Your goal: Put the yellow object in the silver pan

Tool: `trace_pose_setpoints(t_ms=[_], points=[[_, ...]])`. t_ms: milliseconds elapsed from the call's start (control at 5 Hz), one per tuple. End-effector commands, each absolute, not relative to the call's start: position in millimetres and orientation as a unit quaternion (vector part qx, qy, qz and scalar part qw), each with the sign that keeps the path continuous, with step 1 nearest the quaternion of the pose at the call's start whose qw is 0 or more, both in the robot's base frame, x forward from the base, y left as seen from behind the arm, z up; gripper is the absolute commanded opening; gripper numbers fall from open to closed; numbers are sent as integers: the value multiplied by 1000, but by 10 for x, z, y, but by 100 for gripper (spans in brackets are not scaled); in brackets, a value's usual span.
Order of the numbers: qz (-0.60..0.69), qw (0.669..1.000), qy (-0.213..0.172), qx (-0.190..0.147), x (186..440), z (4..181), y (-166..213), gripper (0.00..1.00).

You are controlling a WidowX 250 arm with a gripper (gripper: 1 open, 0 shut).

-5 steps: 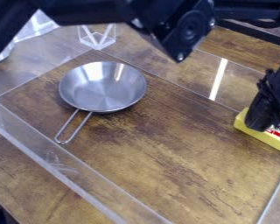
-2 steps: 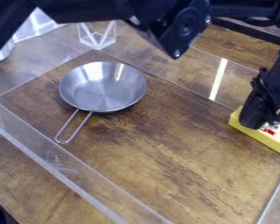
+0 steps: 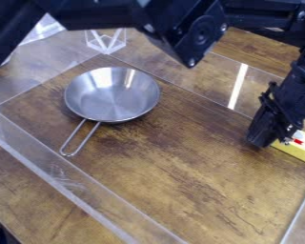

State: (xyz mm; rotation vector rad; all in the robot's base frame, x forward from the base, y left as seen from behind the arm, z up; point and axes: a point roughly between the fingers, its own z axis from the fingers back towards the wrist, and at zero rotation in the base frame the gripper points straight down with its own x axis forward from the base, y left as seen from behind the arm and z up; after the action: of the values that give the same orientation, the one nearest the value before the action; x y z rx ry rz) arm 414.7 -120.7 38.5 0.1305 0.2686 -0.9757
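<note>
The yellow object (image 3: 296, 149) lies flat on the wooden table at the right edge, and only its right part with the white label shows. My black gripper (image 3: 262, 140) points steeply down over the block's left end and hides it. The jaws look shut, and I cannot tell whether they hold the block or only touch it. The silver pan (image 3: 111, 94) sits empty at the upper left, far from the gripper, with its wire loop handle (image 3: 76, 140) pointing toward the front left.
Clear plastic walls (image 3: 66, 176) border the table on the left and front. A small clear stand (image 3: 107, 39) sits behind the pan. The arm's dark links (image 3: 193, 33) hang over the back of the table.
The gripper has shifted slightly left and down over the yellow block, covering more of it. The pan has not moved.
</note>
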Motion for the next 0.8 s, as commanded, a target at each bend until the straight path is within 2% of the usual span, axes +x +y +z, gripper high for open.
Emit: trace_pose_setpoints(t_ms=[0,600], points=[[-459,880,106,64,4179,557,-1148,100],[-452,882,116,58,4207,384,-1144,100]])
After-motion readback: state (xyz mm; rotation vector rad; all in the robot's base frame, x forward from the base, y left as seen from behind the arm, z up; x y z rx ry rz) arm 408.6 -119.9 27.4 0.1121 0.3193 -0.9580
